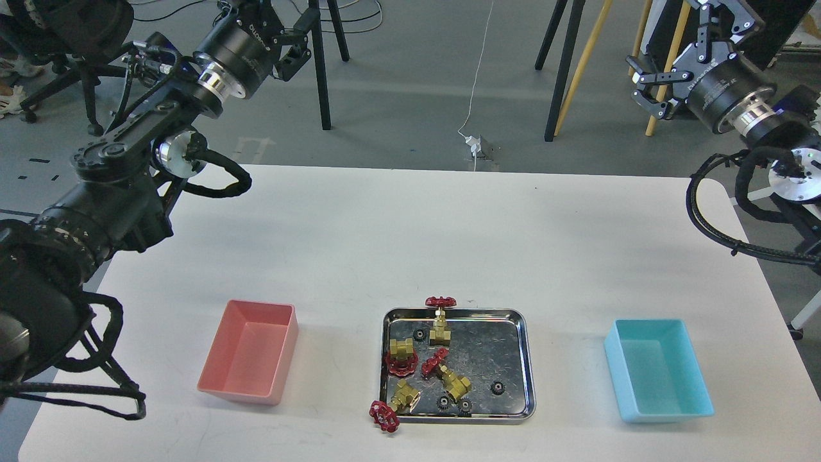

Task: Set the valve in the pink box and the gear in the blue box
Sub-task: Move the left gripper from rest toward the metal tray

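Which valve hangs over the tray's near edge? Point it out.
The front-left valve: its red handwheel rests on the table outside the steel tray.

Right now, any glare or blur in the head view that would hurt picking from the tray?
Head view: sharp overall, even overhead light, soft shadows beside the pink box and blue box. The steel tray mirrors its surroundings in mottled patches, so the small black gears blend with dark reflections; the brass valves stand out clearly.

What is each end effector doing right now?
Left end effector: cannot be told, holding nothing visible.
Right end effector: open, empty.
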